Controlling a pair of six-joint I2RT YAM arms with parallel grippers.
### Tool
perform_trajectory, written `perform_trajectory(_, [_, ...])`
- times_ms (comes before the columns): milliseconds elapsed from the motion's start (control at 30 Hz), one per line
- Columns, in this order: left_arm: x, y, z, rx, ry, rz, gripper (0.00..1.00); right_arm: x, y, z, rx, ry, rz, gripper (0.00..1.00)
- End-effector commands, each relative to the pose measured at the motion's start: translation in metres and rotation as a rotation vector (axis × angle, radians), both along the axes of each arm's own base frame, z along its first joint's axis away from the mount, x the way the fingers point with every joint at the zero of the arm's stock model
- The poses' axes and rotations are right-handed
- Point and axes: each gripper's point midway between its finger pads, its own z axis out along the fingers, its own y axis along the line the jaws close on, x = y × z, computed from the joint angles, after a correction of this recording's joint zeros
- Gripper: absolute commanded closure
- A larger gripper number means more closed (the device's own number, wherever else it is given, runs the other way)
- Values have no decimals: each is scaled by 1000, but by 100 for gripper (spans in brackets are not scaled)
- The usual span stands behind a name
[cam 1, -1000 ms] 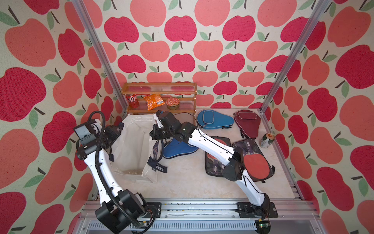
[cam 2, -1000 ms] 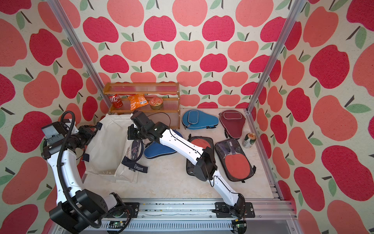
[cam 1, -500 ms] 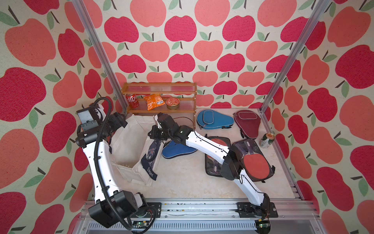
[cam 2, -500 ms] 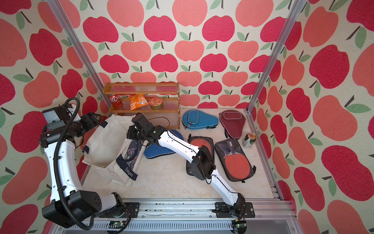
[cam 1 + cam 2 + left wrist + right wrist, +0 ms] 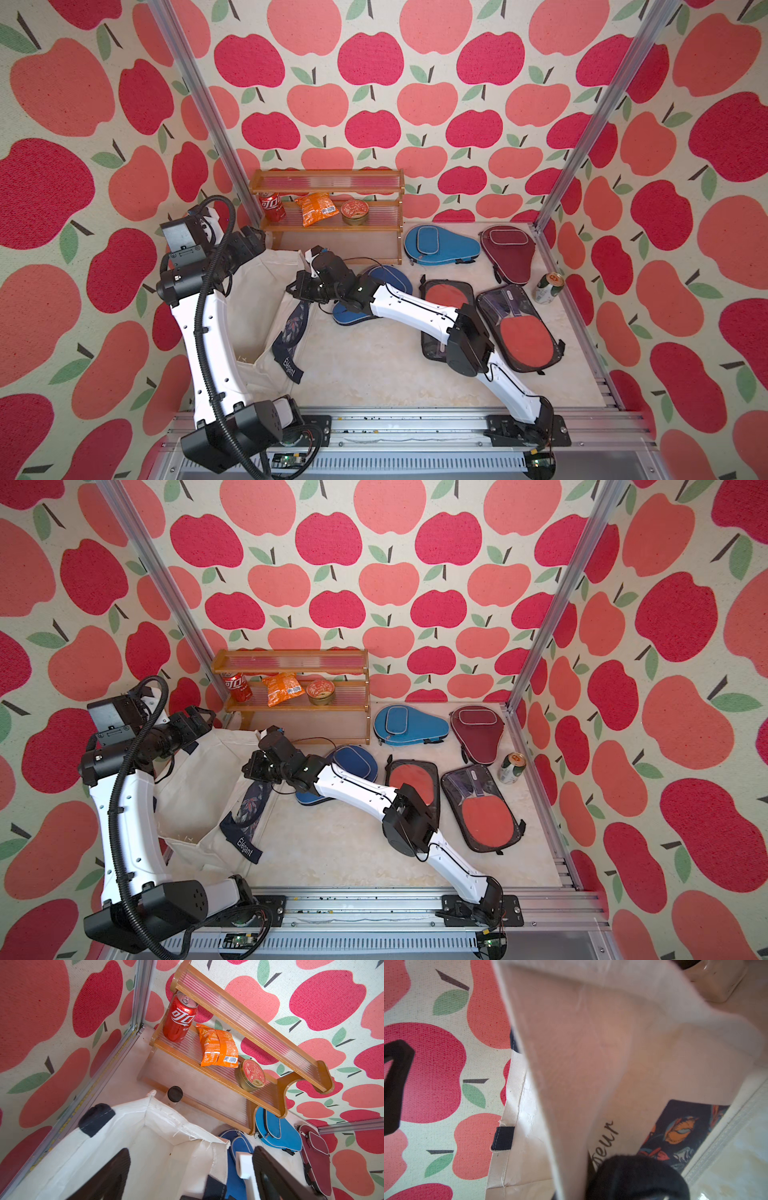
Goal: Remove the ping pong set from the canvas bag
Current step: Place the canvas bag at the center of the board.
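We see left gripper (image 5: 201, 716) spread wide above mouth of cream canvas bag with navy handles (image 5: 257, 299), gripping nothing. Right gripper (image 5: 293, 289) clenched on bag's rim. We find dark blue zippered paddle case (image 5: 386, 278) on beige tabletop (image 5: 374, 374), just beside bag, outside it.

The canvas bag (image 5: 266, 299) gapes upward, its inside seemingly unobstructed. The wooden shelf (image 5: 328, 185) crowds its far rim and the wall its left. Paddle cases (image 5: 440, 245) fill the right, while bare table (image 5: 374, 365) lies open in front.
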Motion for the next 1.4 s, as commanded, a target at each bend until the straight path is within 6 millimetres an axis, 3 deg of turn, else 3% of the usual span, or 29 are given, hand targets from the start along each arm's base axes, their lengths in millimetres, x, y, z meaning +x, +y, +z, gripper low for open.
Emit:
perform_trajectory(0, [-4, -11, 18, 26, -55, -40, 7, -1, 17, -4, 69, 37, 8, 100])
perform_trajectory(533, [-5, -29, 24, 12, -73, -102, 7, 29, 53, 2, 289, 26, -82, 97])
perform_trajectory(733, [-5, -37, 21, 16, -72, -126, 7, 40, 43, 12, 306, -11, -75, 74])
perform_trajectory(900, [-7, -48, 20, 10, -76, -153, 7, 49, 28, 19, 315, -51, -84, 37])
perform_trajectory(1033, [-10, -59, 30, 13, -88, -187, 8, 57, 10, 39, 326, -121, -87, 18])
perform_trajectory(1233, [-17, -76, 38, 21, -103, -239, 8, 65, -22, 63, 366, -185, -120, 6])
perform_trajectory(1367, [-20, -84, 31, 27, -89, -260, 8, 61, -30, 74, 413, -183, -103, 4])
